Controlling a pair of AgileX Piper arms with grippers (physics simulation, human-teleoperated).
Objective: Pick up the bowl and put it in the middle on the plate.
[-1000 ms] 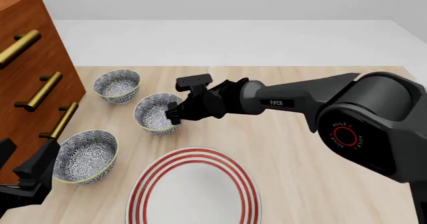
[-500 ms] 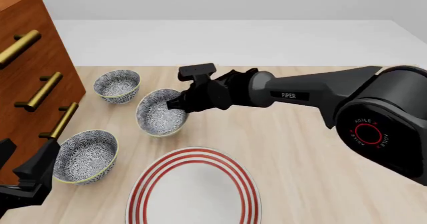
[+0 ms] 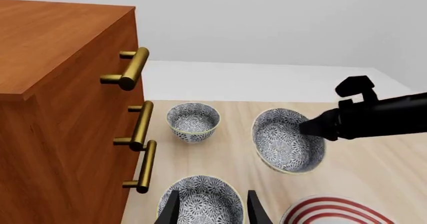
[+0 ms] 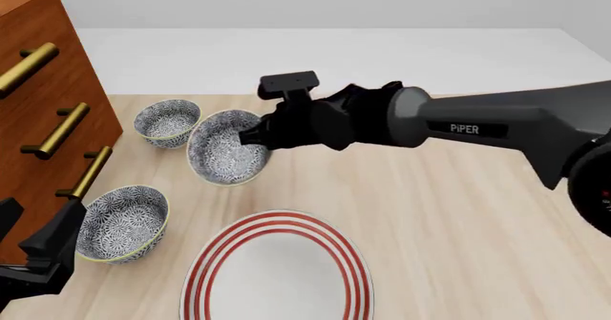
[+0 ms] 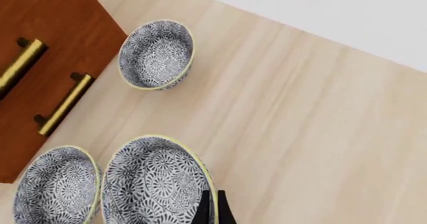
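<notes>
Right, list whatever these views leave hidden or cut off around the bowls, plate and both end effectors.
- Held bowl: the right end effector covers part of its rim in the front view.
- Plate: near part cut by the front view's bottom edge; the left wrist view shows only an arc of it.
- Left end effector: no fingers show in its wrist view; dark shape at the front view's corner.
- Nearest bowl: cut by the left wrist view's bottom edge.

Right end effector (image 4: 256, 137) clamped on something, arm extended; left end effector (image 3: 212, 210) parted, low.
</notes>
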